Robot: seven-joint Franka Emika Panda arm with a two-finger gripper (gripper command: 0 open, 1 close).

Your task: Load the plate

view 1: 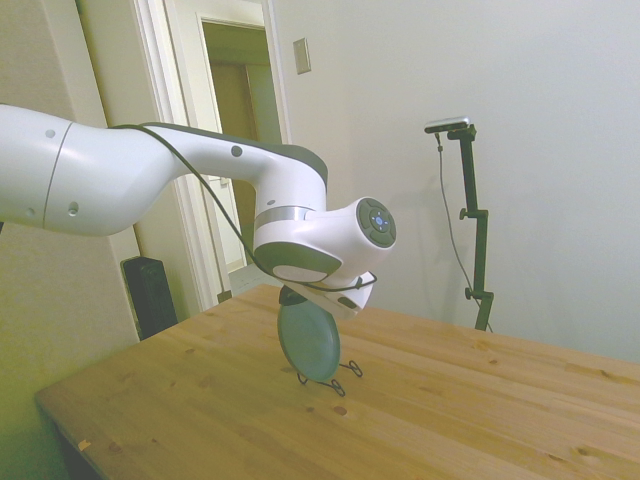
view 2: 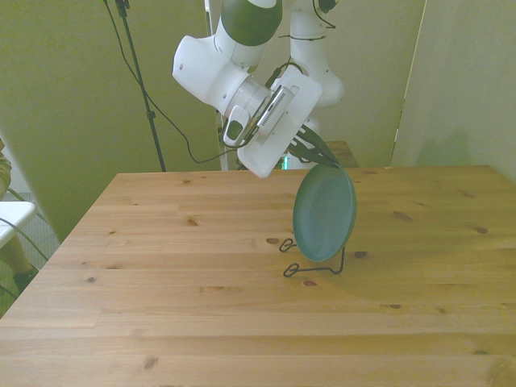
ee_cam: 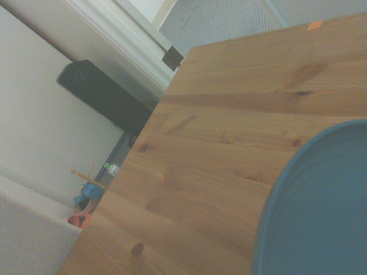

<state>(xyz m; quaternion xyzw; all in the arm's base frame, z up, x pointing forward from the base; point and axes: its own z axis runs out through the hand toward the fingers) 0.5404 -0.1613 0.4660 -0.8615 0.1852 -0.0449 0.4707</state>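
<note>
Front view had the teal plate (view 2: 324, 212) up on edge, tilted, its lower rim right down in the black wire stand (view 2: 314, 266) mid-table, and the gripper (view 2: 316, 155) was clamped on the top rim. Looked nearly loaded; what remained was letting go and backing off the wooden table (view 2: 161, 282).

Plate (view 2: 324, 214) upright on edge in wire stand (view 2: 313, 268) — mid-table (view 2: 161, 266); gripper (view 2: 316, 153) at its top rim.
</note>
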